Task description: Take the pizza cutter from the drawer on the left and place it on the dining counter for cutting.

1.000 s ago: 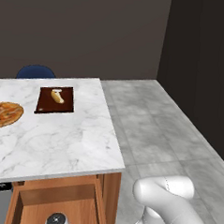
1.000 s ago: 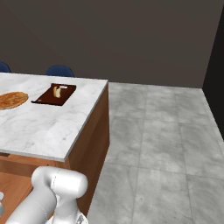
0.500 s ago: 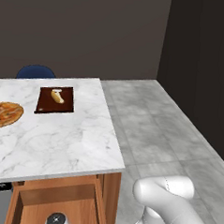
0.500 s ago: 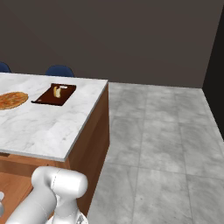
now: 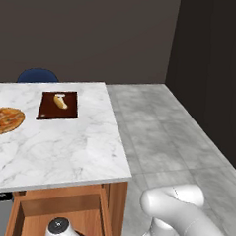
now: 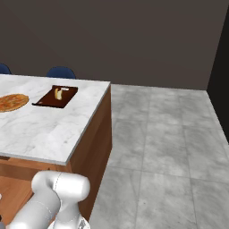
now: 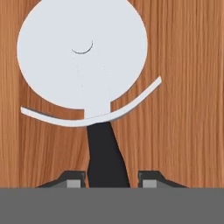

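Because the grey band cuts off the fingertips in the hand view, I see only the tops of the end effector [image 7: 109, 181], one pad [image 7: 75, 183] on each side of the black handle; I cannot tell whether they are pressing it or just beside it. The pizza cutter [image 7: 89, 83] lies flat on the wooden floor of the drawer [image 5: 84, 212], its long axis running up the hand view, round blade at the far end, handle toward me. From the left base view the drawer stands open under the surface [image 5: 64, 146], and the arm hides only a little of its inside. On the marble sit a dark cutting board [image 5: 59, 105] and a pizza [image 5: 5, 121]. Only the arm has shifted from half a second ago.
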